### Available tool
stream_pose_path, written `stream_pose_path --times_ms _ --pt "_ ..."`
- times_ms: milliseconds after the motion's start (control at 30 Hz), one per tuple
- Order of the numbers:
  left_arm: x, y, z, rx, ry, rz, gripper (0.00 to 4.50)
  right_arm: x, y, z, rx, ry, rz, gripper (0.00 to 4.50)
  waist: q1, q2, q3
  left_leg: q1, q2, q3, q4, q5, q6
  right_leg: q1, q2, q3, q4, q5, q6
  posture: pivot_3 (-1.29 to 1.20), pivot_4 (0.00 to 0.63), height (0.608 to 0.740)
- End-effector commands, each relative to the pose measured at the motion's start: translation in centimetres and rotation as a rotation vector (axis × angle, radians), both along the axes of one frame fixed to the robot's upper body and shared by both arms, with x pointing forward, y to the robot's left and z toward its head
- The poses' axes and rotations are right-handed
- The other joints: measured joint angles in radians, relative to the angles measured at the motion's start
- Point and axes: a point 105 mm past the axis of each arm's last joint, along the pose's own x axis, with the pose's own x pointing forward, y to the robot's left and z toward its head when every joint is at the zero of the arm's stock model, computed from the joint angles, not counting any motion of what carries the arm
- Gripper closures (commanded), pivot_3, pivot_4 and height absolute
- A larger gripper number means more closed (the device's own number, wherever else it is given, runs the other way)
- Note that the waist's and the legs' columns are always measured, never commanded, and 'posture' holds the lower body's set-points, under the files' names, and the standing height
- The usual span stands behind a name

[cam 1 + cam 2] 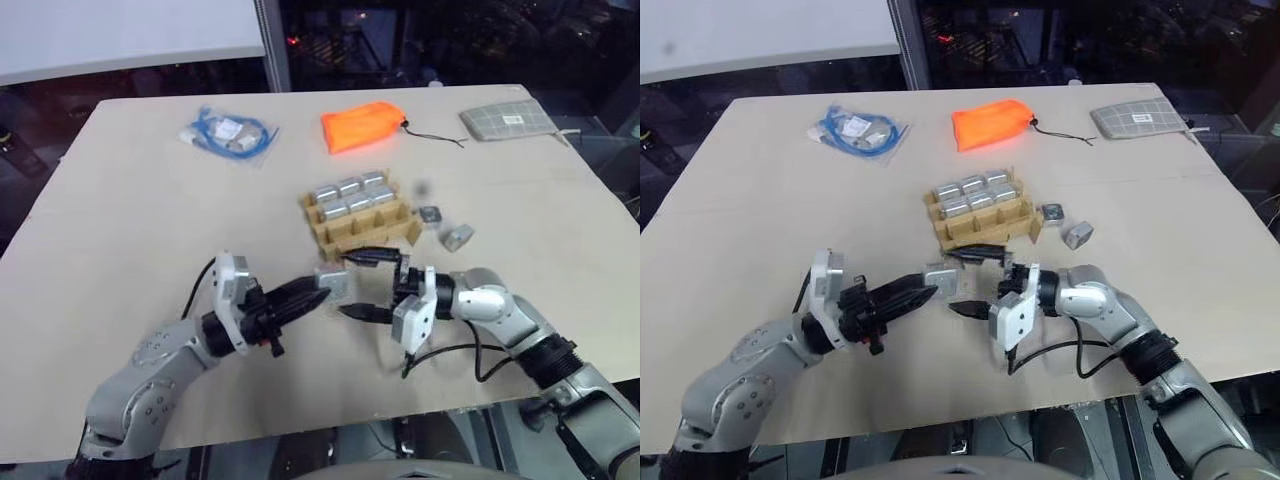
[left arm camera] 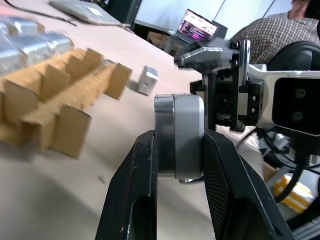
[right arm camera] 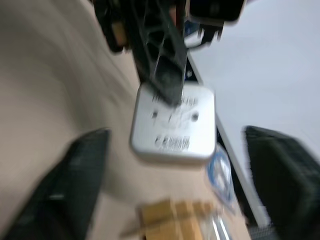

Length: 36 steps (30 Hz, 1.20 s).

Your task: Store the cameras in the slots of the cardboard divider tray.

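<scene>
Left eye view showed the beige bench (image 1: 130, 230) carrying the cardboard divider tray (image 1: 362, 232), a brown corrugated lattice of square slots near the middle. Six silver-grey cameras (image 1: 349, 196) filled its two far rows; the near row stood empty. Just beside the tray's right end lay two loose cameras (image 1: 446, 226), apart from it. Behind the tray sat an orange fabric bag (image 1: 359, 126), a grey checked pouch (image 1: 508, 122) farther right, and a bagged blue cable (image 1: 230, 134) to the left. In front of the tray, the left gripper (image 1: 322, 291) had its jaws pinching a held camera (image 2: 179, 135) by its flat sides: a rounded silver block with a darker edge band and small printed marks on one face. The right gripper (image 1: 360, 285) faced it with jaws spread wide, one finger on each side of the camera, not touching.
</scene>
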Motion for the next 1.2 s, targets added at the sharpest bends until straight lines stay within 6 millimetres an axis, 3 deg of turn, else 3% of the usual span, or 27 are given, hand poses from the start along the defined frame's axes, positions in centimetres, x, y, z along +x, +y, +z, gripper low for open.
stream_pose_path --times_ms 33,200,367,500,733,967,1200 --pt "0.9 0.3 1.1 -0.002 -0.062 0.035 3.81 1.1 -3.7 0.4 0.049 0.279 -0.142 0.05 0.002 0.000 0.000 0.000 0.000 0.000 0.000 0.000 0.000 0.000 0.000 0.000 0.000 0.000 0.000 0.00 0.150 0.740" --pt "2.9 0.7 2.2 0.080 -0.141 0.085 3.81 0.3 -9.6 1.0 0.091 0.782 -0.268 0.05 0.004 0.002 0.002 0.000 0.001 0.000 0.000 -0.003 0.005 0.000 0.000 0.000 0.000 0.001 0.002 0.00 0.150 0.740" --pt "5.9 0.9 3.1 0.221 -0.204 0.121 3.81 -0.8 -14.4 3.9 0.123 0.899 -0.326 0.05 0.019 0.002 0.003 0.000 0.000 0.000 0.000 -0.003 0.005 0.001 0.001 -0.001 0.000 0.000 0.000 0.00 0.150 0.740" --pt "7.5 0.8 2.7 0.366 -0.222 0.091 3.81 -1.1 -16.2 5.7 0.168 0.910 -0.355 0.05 0.018 0.002 0.003 -0.001 0.000 0.000 0.000 -0.003 0.006 0.001 0.001 -0.001 -0.001 0.002 0.004 0.00 0.150 0.740" --pt "9.6 -0.9 3.3 0.447 -0.227 -0.025 3.81 -1.4 -17.1 5.9 0.129 0.906 -0.387 0.05 0.021 -0.001 0.005 -0.003 0.000 0.000 0.001 -0.004 0.006 0.000 0.002 -0.002 -0.002 0.002 0.005 0.00 0.150 0.740" --pt "10.9 -2.7 4.8 0.501 -0.202 -0.142 3.81 -1.2 -16.1 5.4 0.135 0.906 -0.364 0.05 0.019 -0.002 0.005 -0.004 -0.001 0.000 0.002 -0.003 0.006 0.000 0.002 -0.002 -0.001 0.002 0.005 0.00 0.150 0.740" --pt "12.5 -2.6 5.1 0.601 -0.169 -0.148 3.81 -1.0 -16.0 5.5 0.143 0.887 -0.371 0.05 0.019 -0.003 0.006 -0.004 -0.001 0.001 0.002 -0.003 0.005 0.000 0.002 -0.002 -0.001 0.002 0.005 0.00 0.150 0.740"
